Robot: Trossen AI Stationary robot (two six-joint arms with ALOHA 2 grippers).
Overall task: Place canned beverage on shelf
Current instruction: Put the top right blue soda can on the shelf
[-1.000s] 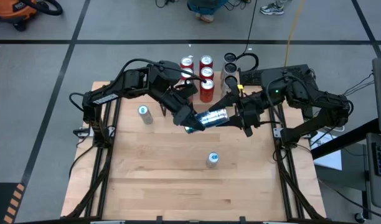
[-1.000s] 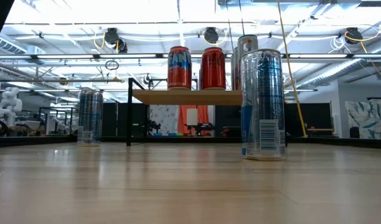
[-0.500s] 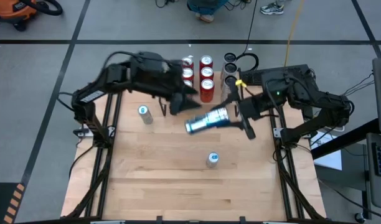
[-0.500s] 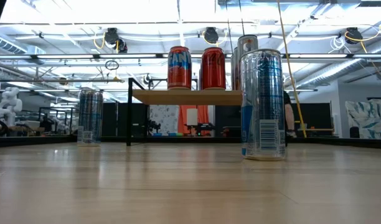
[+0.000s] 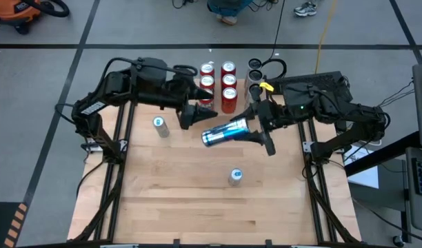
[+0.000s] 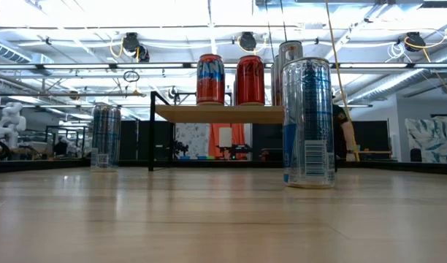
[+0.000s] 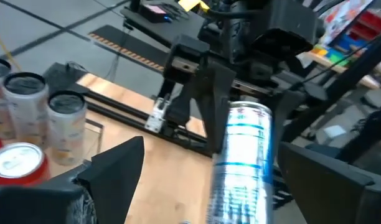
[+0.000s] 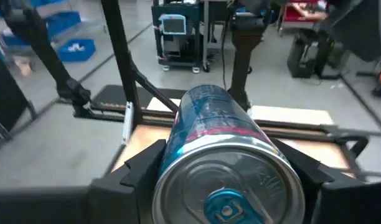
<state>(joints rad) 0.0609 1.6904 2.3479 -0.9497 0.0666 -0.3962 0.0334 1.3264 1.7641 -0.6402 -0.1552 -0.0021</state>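
- We see red cans (image 5: 229, 94) already standing on the shelf (image 6: 220, 113).
- Our right gripper (image 5: 256, 128) is clamped on a blue-and-silver can (image 5: 225, 131), held on its side above the table, just in front of the shelf.
- Our left gripper (image 5: 192, 114) hangs open and empty beside the shelf.
- Left to do, we judge: stand this can upright on the shelf; two more blue cans (image 5: 158, 125) wait on the table.

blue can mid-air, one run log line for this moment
blue can: held sideways | right end effector: shut on it | left end effector: open, apart | shelf: not reached
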